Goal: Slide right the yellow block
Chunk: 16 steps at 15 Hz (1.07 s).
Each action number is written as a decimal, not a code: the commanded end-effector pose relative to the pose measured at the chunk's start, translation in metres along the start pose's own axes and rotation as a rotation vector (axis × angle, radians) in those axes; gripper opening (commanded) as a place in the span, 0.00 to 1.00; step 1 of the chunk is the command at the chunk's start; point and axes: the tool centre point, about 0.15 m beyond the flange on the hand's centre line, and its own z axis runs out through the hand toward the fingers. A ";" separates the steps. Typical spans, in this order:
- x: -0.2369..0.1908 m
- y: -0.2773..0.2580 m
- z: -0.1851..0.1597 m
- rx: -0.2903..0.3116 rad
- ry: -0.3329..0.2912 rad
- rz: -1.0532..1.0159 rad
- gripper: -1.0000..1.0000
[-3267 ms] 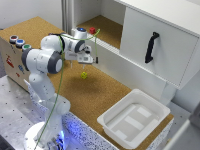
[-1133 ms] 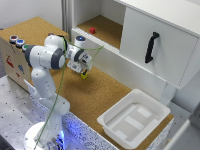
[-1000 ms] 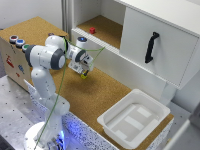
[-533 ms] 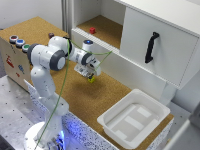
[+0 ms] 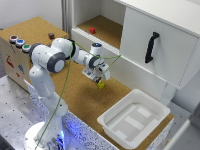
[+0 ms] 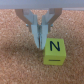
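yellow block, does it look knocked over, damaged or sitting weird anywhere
Nothing stands out. The yellow block sits flat and intact on the cork surface, N face up, just beside the gripper, whose fingers are together and not around it.

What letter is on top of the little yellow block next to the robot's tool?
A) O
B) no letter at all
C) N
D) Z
C: in the wrist view a black N shows plainly on the top face of the yellow block, which sits on the cork surface just beside the tool, whose fingers are pressed together with nothing between them.
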 end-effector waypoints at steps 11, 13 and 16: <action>-0.020 -0.009 -0.064 0.053 0.032 0.008 1.00; -0.020 -0.009 -0.064 0.053 0.032 0.008 1.00; -0.020 -0.009 -0.064 0.053 0.032 0.008 1.00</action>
